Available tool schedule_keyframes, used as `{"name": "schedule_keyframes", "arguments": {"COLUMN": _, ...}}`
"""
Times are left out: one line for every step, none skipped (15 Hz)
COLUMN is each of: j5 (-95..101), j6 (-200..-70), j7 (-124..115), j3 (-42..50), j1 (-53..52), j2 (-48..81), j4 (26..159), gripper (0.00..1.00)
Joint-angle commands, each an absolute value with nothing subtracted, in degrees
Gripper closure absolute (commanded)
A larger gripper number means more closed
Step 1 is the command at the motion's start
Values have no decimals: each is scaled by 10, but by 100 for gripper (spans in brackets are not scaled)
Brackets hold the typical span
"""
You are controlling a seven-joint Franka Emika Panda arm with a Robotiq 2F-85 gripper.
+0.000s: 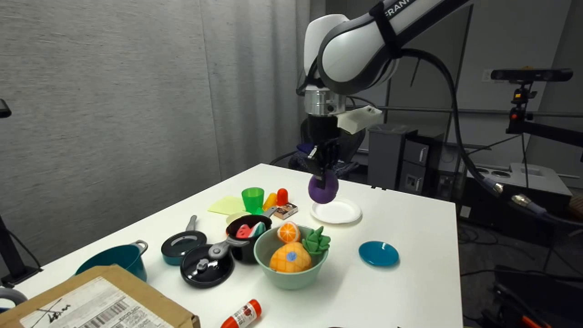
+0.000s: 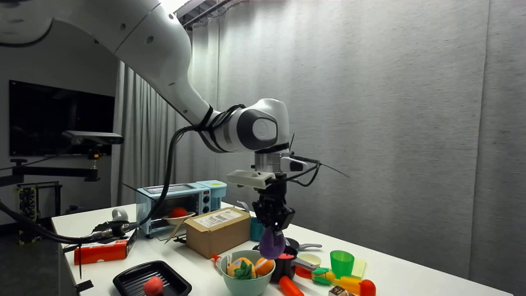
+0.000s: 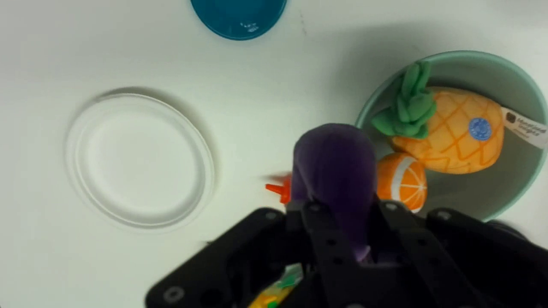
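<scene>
One bowl (image 1: 291,280) holds pineapple (image 3: 464,132) and orange (image 3: 404,182); fingers (image 3: 398,229) grip a purple toy (image 3: 336,164).

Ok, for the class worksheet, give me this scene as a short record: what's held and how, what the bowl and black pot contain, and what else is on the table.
Held item: purple object
Grip: jaws closed on it, raised clear of the table
Inside the green bowl: toy pineapple, toy orange
Inside the black pot: at least a red toy piece
Also on the table: white plate, teal dish, cardboard box, among other things
Partly hidden: the purple object, behind the jaws
</scene>
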State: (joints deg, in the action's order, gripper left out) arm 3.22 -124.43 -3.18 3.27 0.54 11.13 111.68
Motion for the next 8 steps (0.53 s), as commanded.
{"name": "schedule_keyframes", "arguments": {"j5": 67, "j6": -1264, "j7": -123, "j3": 60, "j1": 17, "j2": 91, "j4": 1138, "gripper": 95}}
{"name": "schedule_keyframes", "arguments": {"j5": 76, "j6": -1267, "j7": -144, "j3": 67, "j1": 19, "j2": 97, "j4": 1135, "gripper": 95}}
{"name": "schedule_keyframes", "arguments": {"j5": 80, "j6": -1270, "j7": -153, "j3": 70, "j1": 19, "j2": 98, "j4": 1136, "gripper": 95}}
{"name": "schedule_keyframes", "arguments": {"j5": 67, "j6": -1257, "j7": -120, "j3": 63, "j1": 20, "j2": 111, "j4": 1122, "gripper": 80}}
{"name": "schedule_keyframes", "arguments": {"j5": 71, "j6": -1259, "j7": -130, "j3": 67, "j1": 22, "j2": 111, "j4": 1123, "gripper": 80}}
{"name": "schedule_keyframes", "arguments": {"j5": 72, "j6": -1260, "j7": -136, "j3": 67, "j1": 22, "j2": 111, "j4": 1124, "gripper": 80}}
{"name": "schedule_keyframes", "arguments": {"j5": 72, "j6": -1260, "j7": -139, "j3": 67, "j1": 22, "j2": 111, "j4": 1125, "gripper": 80}}
{"name": "schedule_keyframes", "arguments": {"j5": 72, "j6": -1260, "j7": -141, "j3": 67, "j1": 22, "j2": 111, "j4": 1125, "gripper": 80}}
